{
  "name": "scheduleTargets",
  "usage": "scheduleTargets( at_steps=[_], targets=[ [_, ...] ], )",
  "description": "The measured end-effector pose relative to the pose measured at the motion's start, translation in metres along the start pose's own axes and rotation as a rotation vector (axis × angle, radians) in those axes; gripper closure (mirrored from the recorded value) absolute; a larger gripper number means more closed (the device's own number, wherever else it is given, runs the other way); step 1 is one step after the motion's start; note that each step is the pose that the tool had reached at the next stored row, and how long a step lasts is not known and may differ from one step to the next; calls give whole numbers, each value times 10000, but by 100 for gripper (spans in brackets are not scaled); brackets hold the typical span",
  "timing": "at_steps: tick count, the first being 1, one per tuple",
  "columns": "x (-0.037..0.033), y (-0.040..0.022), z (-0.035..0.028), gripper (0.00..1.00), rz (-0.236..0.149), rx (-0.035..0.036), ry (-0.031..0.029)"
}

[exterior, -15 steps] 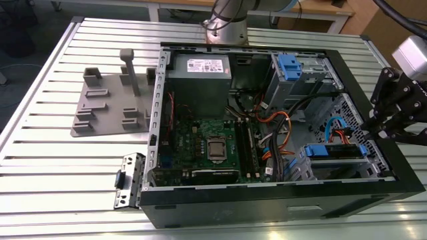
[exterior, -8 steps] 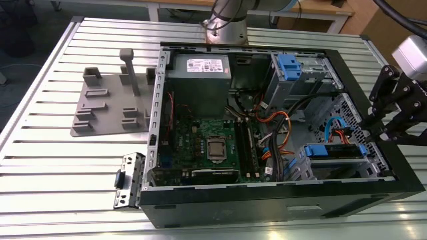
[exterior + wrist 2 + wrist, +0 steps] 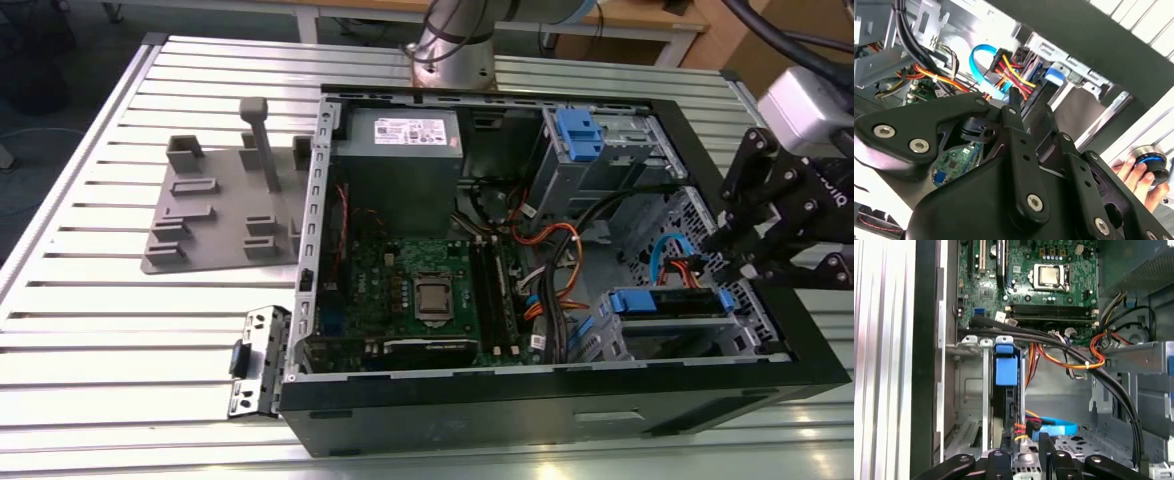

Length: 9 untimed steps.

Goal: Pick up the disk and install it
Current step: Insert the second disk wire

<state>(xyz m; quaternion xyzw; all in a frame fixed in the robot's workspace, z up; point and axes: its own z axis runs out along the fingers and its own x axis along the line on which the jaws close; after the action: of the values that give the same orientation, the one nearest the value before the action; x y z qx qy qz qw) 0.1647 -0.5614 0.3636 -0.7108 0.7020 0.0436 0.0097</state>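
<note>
The disk [image 3: 667,303] sits in the lower drive bay at the right end of the open computer case [image 3: 534,410], its blue carrier frame showing at both ends. In the first wrist view the disk [image 3: 1005,367] stands edge-on in the bay with its blue tab facing me, and red, yellow and blue cables are plugged behind it. My gripper [image 3: 747,258] hangs over the case's right wall, just beside that bay. Its black fingers [image 3: 1004,460] stand slightly apart with nothing between them. In the second wrist view the gripper [image 3: 1029,107] points at the disk's blue carrier [image 3: 1054,75].
A motherboard [image 3: 414,300], a grey power supply [image 3: 400,150] and an upper drive cage with a blue latch [image 3: 581,130] occupy the case. Thick black cables [image 3: 1054,340] cross above the bay. A grey fixture plate [image 3: 220,215] and a metal bracket [image 3: 256,360] lie on the slatted table. A hand [image 3: 1134,172] holds a round knob.
</note>
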Motion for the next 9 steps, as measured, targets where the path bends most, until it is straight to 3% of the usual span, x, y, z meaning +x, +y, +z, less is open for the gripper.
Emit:
scheduleTargets(
  at_steps=[3,9],
  targets=[
    [1,36,26,65,-1,0,-2],
    [6,51,103,65,-2,0,0]
  ],
)
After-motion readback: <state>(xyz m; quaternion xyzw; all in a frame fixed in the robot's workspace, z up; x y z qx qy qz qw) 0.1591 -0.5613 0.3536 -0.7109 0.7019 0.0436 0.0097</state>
